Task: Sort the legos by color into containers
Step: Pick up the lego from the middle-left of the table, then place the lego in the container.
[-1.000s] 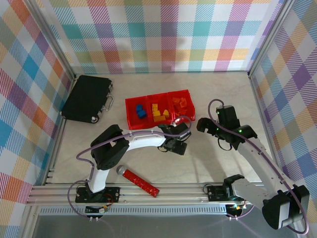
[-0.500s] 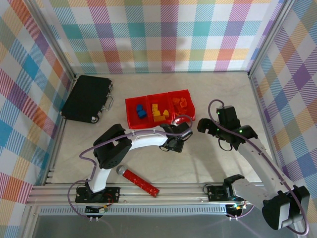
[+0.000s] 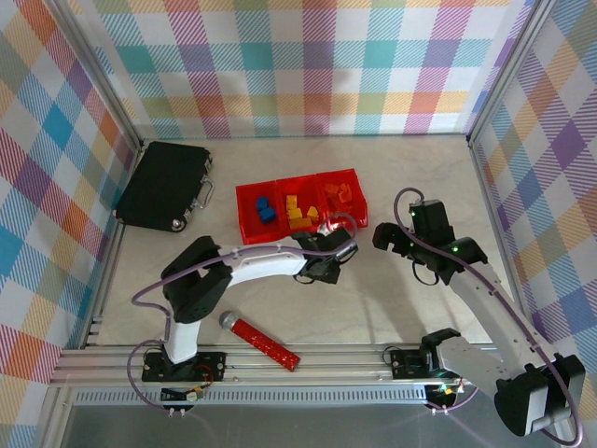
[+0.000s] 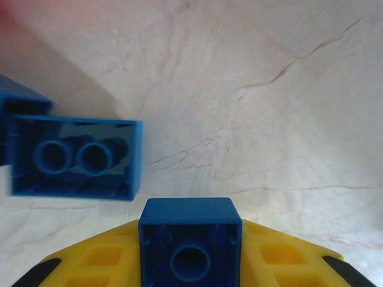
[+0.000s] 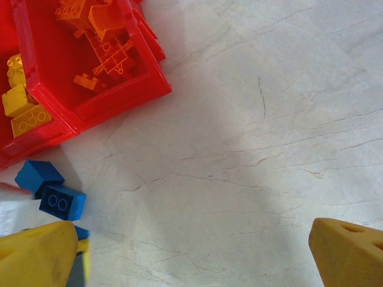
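My left gripper [image 3: 323, 268] sits low just in front of the red three-bin tray [image 3: 270, 231], shut on a small blue brick [image 4: 190, 242] held underside up between its yellow fingers [image 4: 90, 260]. On the table beside it lies a blue two-stud brick [image 4: 75, 156], with another blue brick [image 4: 17, 103] at the left edge. The right wrist view shows these two loose blue bricks [image 5: 62, 202] [image 5: 38, 174] near the tray's corner [image 5: 119, 98]. The bins hold blue [image 3: 265, 210], yellow [image 3: 298, 211] and orange bricks [image 3: 340, 195]. My right gripper [image 5: 194, 257] hovers open over bare table, right of the tray.
A flat black case with a handle [image 3: 166, 185] lies at the back left. A long red studded bar with a grey end [image 3: 261, 338] rests near the front rail [image 3: 308, 362]. Plaid walls close in the back and both sides.
My left gripper has slid a little left and back toward the tray's front edge, and its elbow has swung left. The right arm has hardly moved.
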